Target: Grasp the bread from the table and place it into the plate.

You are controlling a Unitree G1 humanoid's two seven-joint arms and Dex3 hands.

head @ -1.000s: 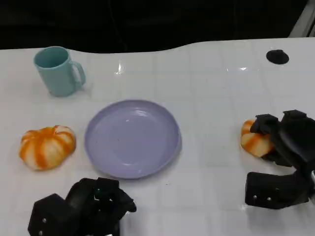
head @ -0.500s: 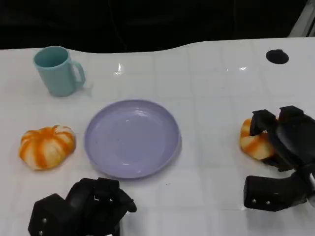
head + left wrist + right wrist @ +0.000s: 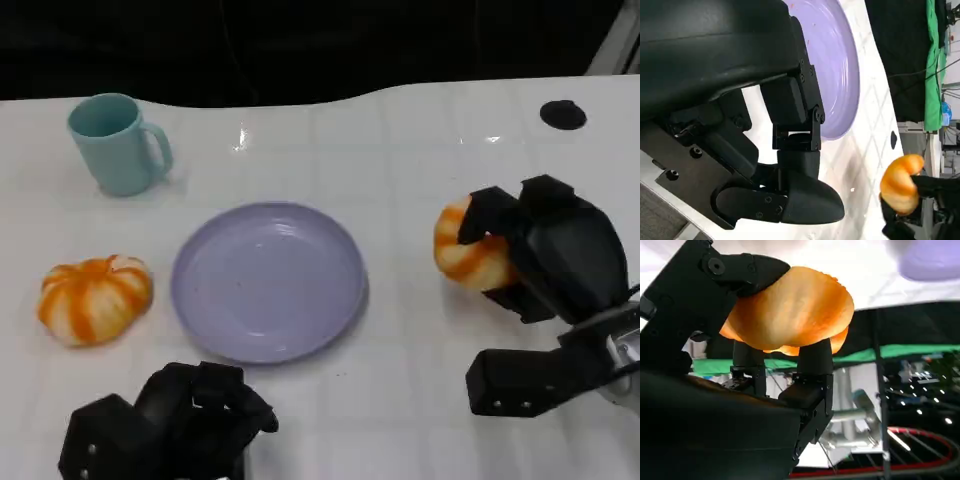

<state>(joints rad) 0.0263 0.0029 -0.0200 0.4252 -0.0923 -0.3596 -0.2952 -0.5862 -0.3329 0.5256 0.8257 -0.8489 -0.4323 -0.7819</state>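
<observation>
R hand (image 3: 545, 255) holds bread (image 3: 468, 250) | beside plate (image 3: 268, 280) | L hand (image 3: 190, 420) curled

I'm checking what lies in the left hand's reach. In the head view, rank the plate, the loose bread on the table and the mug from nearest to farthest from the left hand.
From the left hand:
1. Plate, just ahead, centre.
2. Loose bread, ahead at the far left; nearly as close.
3. Mug, far back left.
</observation>
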